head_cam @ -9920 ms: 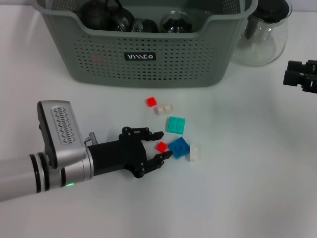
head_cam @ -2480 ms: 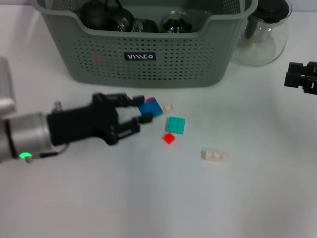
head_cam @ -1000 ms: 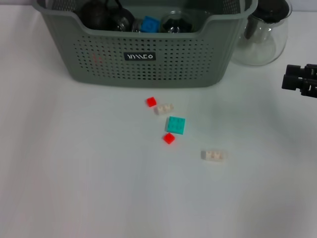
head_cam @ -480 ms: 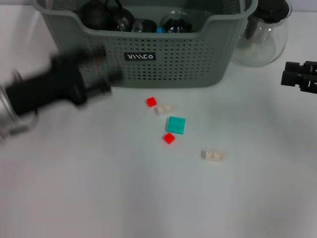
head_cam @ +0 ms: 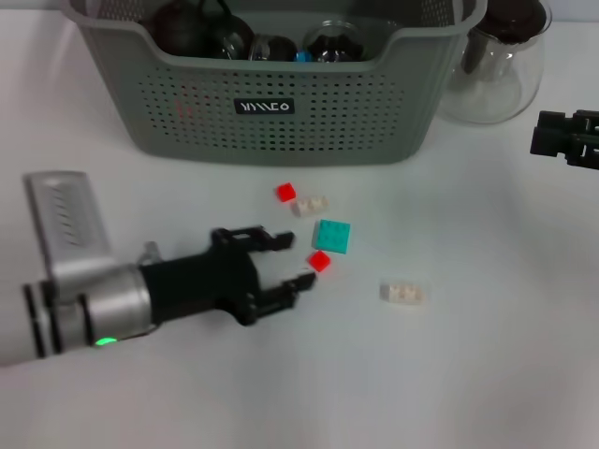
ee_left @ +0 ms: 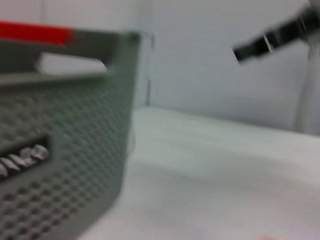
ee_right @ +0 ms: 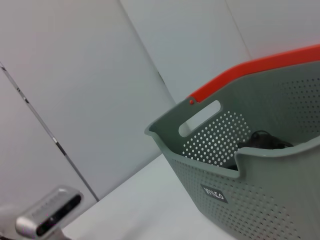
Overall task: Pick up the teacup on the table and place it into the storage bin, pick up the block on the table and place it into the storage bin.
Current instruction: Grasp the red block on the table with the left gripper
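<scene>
1. Left gripper (head_cam: 293, 259) lies low over the white tabletop (head_cam: 468, 374), fingers part open and holding nothing. The arm reaches in from the robot's left.
2. A small red square plastic block (head_cam: 319, 261) sits just off the tips of the fingers, in line with the gap between them; whether the lower finger (head_cam: 301, 280) touches it cannot be told.
3. A teal square flat plastic block (head_cam: 332, 236) lies just beyond the red one, the two nearly corner to corner.
4. A second small red block (head_cam: 285, 192) and a white studded block (head_cam: 310, 205) lie side by side, closer to the bin. Another white studded block (head_cam: 402, 293) lies alone toward the robot's right, apart from the rest.
5. The grey-green perforated plastic storage bin (head_cam: 281, 103) stands at the far edge of the tabletop, with dark rounded teaware and a bit of blue showing over its rim. A strip of bare tabletop runs between its front wall and the nearest blocks.
6. A clear glass pitcher (head_cam: 494, 65) stands just beside the bin's right end.
7. Right gripper (head_cam: 566, 140) is parked at the right edge, well apart from the blocks; its fingers' state cannot be told.
8. The right wrist view shows an orange-red rim strip (ee_right: 255, 70) along the bin's far edge.
</scene>
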Available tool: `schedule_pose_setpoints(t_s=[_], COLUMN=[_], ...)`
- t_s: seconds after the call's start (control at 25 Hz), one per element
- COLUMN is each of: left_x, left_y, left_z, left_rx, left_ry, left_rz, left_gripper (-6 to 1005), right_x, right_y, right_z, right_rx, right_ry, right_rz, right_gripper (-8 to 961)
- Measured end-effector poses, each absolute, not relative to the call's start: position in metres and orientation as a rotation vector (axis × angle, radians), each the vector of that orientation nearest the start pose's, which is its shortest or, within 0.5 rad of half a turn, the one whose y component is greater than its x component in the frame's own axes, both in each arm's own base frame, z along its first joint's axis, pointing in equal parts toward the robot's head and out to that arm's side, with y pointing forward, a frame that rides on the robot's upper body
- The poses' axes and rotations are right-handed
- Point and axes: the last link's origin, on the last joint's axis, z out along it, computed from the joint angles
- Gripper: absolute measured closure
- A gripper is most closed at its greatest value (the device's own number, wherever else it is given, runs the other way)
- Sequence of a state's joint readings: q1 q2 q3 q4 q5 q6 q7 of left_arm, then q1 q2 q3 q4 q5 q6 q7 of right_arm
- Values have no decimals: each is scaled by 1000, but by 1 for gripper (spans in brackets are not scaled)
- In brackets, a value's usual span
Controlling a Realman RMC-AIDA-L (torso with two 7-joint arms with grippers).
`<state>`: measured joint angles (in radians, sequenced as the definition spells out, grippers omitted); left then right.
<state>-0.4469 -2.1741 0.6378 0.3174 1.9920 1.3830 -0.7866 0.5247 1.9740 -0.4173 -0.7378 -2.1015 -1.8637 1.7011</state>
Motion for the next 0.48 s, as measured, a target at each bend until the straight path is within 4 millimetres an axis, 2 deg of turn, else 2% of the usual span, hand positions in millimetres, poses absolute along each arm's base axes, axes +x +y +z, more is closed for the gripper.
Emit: schedule_pose_setpoints(t_s=[0.2, 0.48], left_x=[-281, -283], left_y=[269, 276], left_z=[-117, -122], left_rx=[-2711, -2649], left_ry=[-390, -378], left_rz=[-640, -597], left_gripper=[425, 441], right_x=[277, 279], right_y=[313, 312], right_z=[80, 80], right_rx=[-2663, -2659], right_ry=[980, 987], right_rz=[863, 861], right_gripper=[447, 447])
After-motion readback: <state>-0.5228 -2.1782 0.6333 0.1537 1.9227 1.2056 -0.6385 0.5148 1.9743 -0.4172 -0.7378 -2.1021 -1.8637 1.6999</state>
